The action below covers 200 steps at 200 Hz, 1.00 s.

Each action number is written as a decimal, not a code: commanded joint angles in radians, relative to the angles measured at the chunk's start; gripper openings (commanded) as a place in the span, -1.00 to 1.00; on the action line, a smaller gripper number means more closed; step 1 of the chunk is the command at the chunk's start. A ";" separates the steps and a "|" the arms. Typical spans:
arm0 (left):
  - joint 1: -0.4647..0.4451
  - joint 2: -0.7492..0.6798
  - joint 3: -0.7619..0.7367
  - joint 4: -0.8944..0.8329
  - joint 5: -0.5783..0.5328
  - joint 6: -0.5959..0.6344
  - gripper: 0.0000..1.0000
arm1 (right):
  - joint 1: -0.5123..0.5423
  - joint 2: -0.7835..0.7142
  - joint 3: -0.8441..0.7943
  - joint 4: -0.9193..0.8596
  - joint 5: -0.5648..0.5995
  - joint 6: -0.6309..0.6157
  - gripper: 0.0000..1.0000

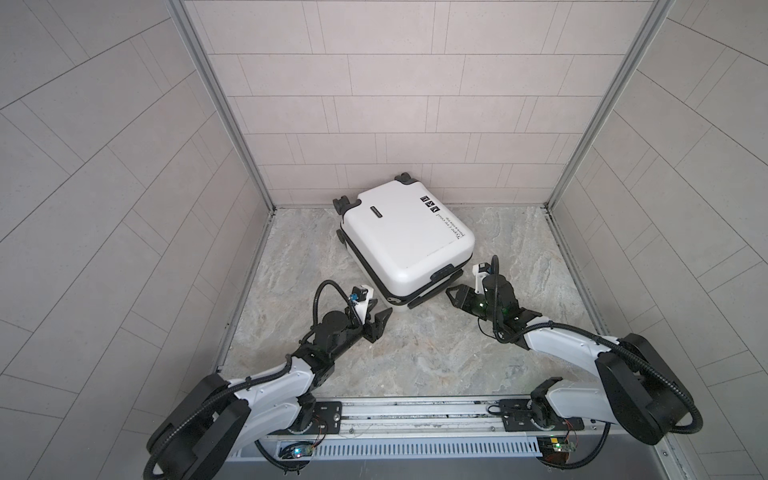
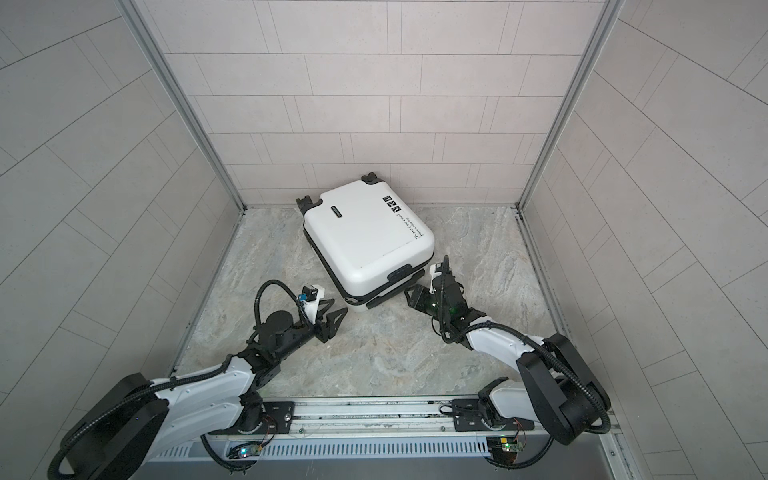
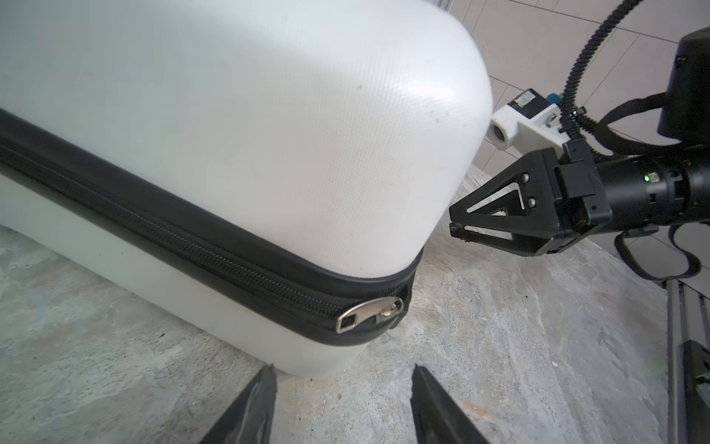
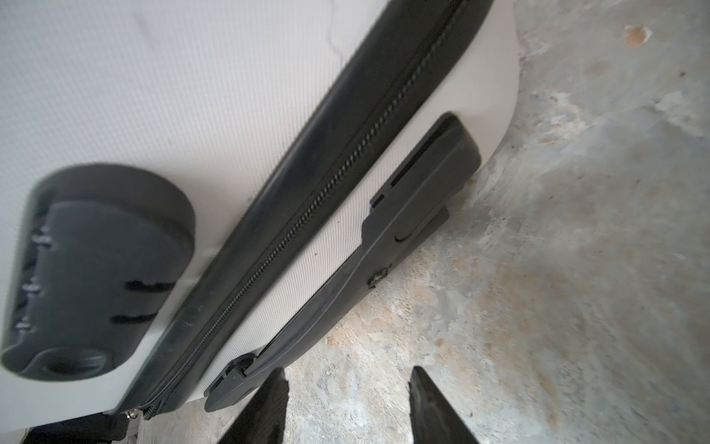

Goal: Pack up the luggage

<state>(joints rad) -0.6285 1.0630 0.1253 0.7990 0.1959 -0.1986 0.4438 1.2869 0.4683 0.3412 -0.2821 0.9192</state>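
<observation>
The luggage lies flat and closed on the marbled floor, in the middle of the frame in both top views. It sits askew, with its wheels towards the tiled back wall. The white shell faces up, with three square icons and a line of black print along its right edge. The black zipper runs shut around the side, and the left wrist view shows the metal pull lying flat at the near corner.

The left gripper sits low, just beside that near corner, at lower centre-left of the frame. Its jaws are parted, with only bare floor between the fingers; I can't tell whether a tip brushes the shell.

The right gripper is at centre-right of the frame, just beside the luggage's near-right edge. Its wrist view shows the black handle flat against the lower shell and a blurred combination lock above the zipper. Its fingers are also spread and hold nothing, with one tip close under the handle's end.
</observation>
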 commanded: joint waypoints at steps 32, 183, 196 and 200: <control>0.005 0.012 0.031 0.077 0.021 0.150 0.20 | -0.006 0.037 0.041 0.036 -0.026 -0.003 -0.07; 0.000 0.157 0.048 0.214 0.057 0.307 0.27 | -0.005 0.101 0.054 0.098 -0.066 0.027 -0.21; -0.003 0.155 0.051 0.209 0.051 0.316 0.27 | -0.005 0.106 0.053 0.107 -0.069 0.033 -0.22; -0.004 0.154 0.053 0.206 0.050 0.319 0.27 | -0.005 0.107 0.052 0.109 -0.069 0.034 -0.22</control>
<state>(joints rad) -0.6289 1.2201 0.1562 0.9493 0.2459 0.0788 0.4419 1.3857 0.5045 0.4118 -0.3416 0.9394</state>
